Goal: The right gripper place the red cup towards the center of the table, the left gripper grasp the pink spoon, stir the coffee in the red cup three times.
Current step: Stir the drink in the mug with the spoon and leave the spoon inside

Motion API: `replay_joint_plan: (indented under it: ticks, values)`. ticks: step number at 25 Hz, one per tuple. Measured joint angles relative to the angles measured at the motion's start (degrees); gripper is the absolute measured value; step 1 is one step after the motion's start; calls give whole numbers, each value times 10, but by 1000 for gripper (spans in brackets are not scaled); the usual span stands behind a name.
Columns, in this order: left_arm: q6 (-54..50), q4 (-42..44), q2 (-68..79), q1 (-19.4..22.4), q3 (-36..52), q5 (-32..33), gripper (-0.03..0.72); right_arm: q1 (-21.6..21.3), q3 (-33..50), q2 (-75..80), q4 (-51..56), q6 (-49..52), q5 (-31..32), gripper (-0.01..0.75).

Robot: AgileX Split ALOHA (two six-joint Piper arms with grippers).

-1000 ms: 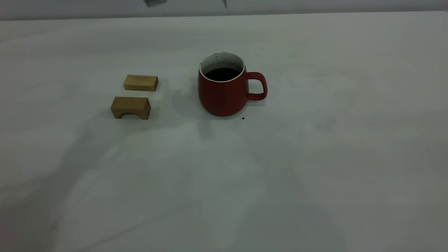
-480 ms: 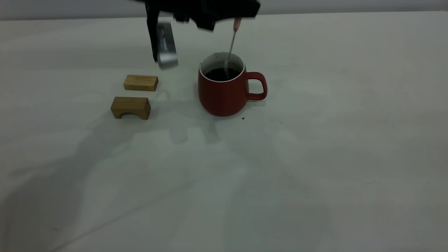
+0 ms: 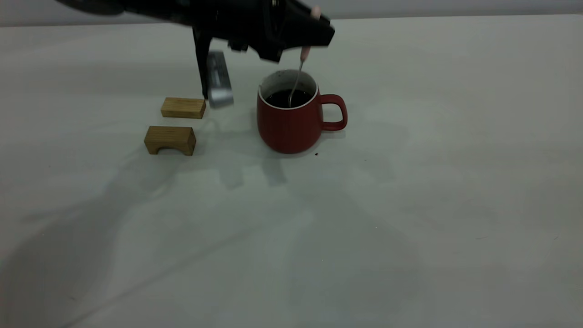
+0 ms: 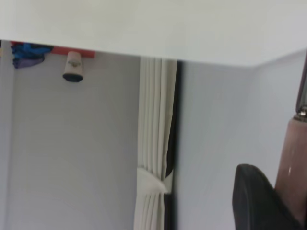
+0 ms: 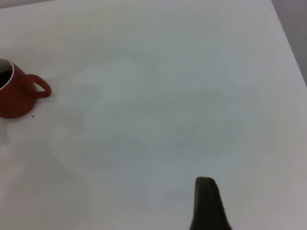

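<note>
The red cup (image 3: pixel 291 123) stands upright on the table (image 3: pixel 410 191), handle to the right, with dark coffee (image 3: pixel 284 97) inside. My left gripper (image 3: pixel 314 33) hangs just above the cup's rim, shut on the pink spoon (image 3: pixel 304 53) by its handle. The spoon's thin metal stem slants down into the coffee, and its bowl is hidden in the cup. In the left wrist view the pink spoon handle (image 4: pixel 293 163) lies against a dark finger (image 4: pixel 254 201). My right gripper (image 5: pixel 207 203) shows only as a dark tip, far to the right of the red cup (image 5: pixel 17 98).
Two wooden blocks lie left of the cup: a flat one (image 3: pixel 183 108) and an arched one (image 3: pixel 170 140). A grey metal part (image 3: pixel 219 84) of the left arm hangs between the flat block and the cup.
The left gripper came in from above with the spoon and has lowered over the cup. The spoon now reaches deeper into the coffee.
</note>
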Motion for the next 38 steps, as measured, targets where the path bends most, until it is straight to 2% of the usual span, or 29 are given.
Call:
replay_joint_plan:
  ticks: [9, 13, 18, 27, 33, 38]
  values:
    - [-3, 3, 20, 39, -4, 3, 145, 0, 0, 0, 0, 0, 0, 549]
    - [2, 3, 45, 26, -54, 12, 145, 0, 0, 0, 0, 0, 0, 549]
    - [3, 17, 66, 10, -72, 60, 145, 0, 0, 0, 0, 0, 0, 549]
    - [-49, 50, 64, 56, -74, 64, 145, 0, 0, 0, 0, 0, 0, 549]
    - [-28, 40, 66, 26, -92, 69, 145, 0, 0, 0, 0, 0, 0, 549]
    - [-78, 116, 66, 31, -92, 93, 145, 0, 0, 0, 0, 0, 0, 549]
